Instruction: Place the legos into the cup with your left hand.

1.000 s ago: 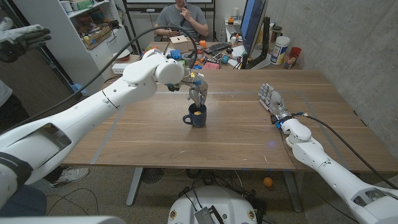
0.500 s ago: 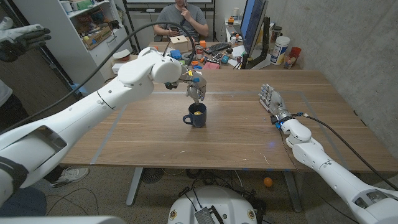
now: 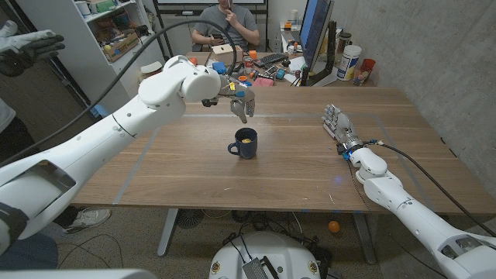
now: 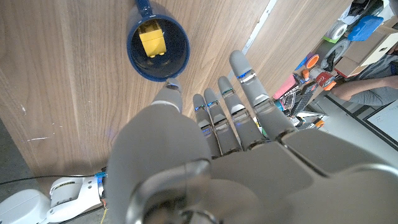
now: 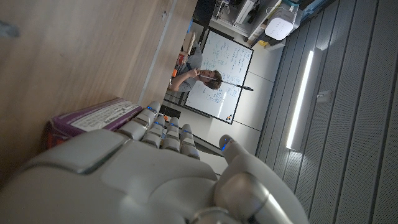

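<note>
Hovering above the table [image 3: 294, 167], the left hand [image 3: 239, 101] is seen raised over the dark blue cup [image 3: 244, 144], slightly toward the far edge; its fingers are apart, pointing down, and nothing is held. In the left wrist view the left hand's fingers [image 4: 244, 74] are extended side by side above the wood, with the cup [image 4: 158, 42] just past the thumb tip. A yellow lego [image 4: 152, 40] is seen lying inside the cup on its bottom; in the head view a yellow patch [image 3: 244, 141] is visible at the cup's mouth. The cup stands upright near the middle of the table, handle turned toward the left edge. The right hand [image 3: 337, 122] is placed near the right edge of the table, standing on its edge, fingers straight and close together, nothing held. In the right wrist view a purple box [image 5: 93, 116] is seen just beyond the right hand's fingers [image 5: 163, 132]. A seated person [image 3: 225, 22] is visible behind the table's far edge.
</note>
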Controlling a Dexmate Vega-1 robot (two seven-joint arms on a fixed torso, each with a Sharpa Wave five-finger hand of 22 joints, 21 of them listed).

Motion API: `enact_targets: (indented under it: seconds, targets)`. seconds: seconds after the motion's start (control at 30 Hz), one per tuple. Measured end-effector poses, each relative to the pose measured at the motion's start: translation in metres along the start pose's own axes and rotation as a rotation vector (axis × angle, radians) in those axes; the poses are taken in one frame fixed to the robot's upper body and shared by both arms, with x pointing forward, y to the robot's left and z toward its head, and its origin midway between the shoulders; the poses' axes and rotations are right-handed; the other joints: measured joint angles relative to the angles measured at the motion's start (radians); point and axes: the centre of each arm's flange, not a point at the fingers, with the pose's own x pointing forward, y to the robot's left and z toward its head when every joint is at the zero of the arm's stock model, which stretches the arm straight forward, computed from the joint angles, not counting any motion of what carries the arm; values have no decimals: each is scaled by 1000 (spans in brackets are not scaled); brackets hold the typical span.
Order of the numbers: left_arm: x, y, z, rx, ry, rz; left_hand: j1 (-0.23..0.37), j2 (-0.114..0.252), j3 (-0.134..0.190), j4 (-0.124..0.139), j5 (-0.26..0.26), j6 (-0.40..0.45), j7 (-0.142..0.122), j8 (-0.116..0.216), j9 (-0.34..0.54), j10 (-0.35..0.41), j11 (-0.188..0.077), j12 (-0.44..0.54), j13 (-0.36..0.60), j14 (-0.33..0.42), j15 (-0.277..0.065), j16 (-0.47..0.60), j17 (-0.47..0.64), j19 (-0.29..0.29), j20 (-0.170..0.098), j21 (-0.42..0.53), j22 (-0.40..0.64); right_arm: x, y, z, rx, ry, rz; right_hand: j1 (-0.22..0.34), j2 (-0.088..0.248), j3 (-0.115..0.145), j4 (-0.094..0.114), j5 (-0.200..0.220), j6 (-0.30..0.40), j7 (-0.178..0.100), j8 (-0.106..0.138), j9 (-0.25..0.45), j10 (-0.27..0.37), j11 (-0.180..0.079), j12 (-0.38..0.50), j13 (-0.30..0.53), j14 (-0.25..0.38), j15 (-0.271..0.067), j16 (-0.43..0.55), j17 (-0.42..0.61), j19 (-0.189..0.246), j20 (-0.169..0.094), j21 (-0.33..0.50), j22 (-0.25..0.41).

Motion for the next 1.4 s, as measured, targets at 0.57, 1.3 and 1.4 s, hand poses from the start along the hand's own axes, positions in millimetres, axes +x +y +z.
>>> enact_targets:
  seconds: [0.57,1.3,1.4]
  targets:
    - [-18,9,-10,2,29,91,-26,8,-7,7,0,-50,-14,0,0,-63,6,-8,-7,-101,8,-8,-3,-68,53,-50,0,0,5,0,-5,3,-3,0,0,-4,-4,0,0,0,0,0,0,0,0,0,0,0,0,0,0,0,0,0]
    - [-42,2,-28,-10,77,259,-159,45,-35,53,0,-243,-42,-8,-5,-266,28,-15,-37,-315,57,-14,-17,-205,158,-172,0,-2,19,2,-13,1,-5,0,0,-4,-4,0,0,0,0,0,0,0,0,0,0,0,0,0,0,0,0,0]
    - [-46,0,-30,-12,83,302,-198,43,-51,71,0,-270,-45,-8,-5,-300,31,-15,-43,-336,66,-14,-19,-222,172,-192,0,-3,22,2,-15,0,-7,0,0,-4,-4,0,0,0,0,0,0,0,0,0,0,0,0,0,0,0,0,0]
